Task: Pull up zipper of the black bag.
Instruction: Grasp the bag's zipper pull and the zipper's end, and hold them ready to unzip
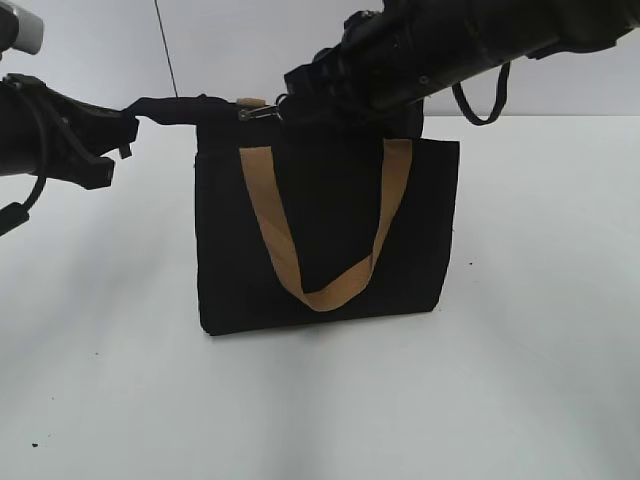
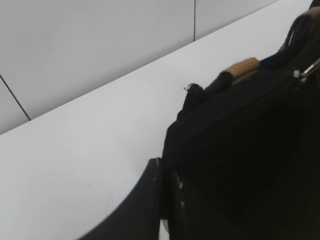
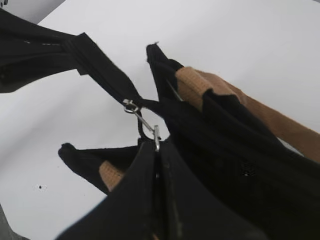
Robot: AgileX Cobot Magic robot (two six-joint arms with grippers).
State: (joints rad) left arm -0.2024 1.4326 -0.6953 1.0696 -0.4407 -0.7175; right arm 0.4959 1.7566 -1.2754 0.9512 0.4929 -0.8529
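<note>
Standing upright on the white desk, about mid-width and toward the far edge: the black bag, front tan handle hanging in a loop down its face. Pulled out taut from the top left corner toward the desk's left edge: a black zip-track tail, ending inside the left tool. Clenched on that tail, going by the exterior view; fingertips themselves hard to make out, black on black. Cut off at the frame's left edge: most of the left arm. At the bag's top edge, left of centre: the zipper, small and silvery, ring pull running into the right tool. Clamped on the ring pull, jaws pressed together around it. Hidden behind the right arm: the bag's top edge right of centre and part of the rear handle.
</note>
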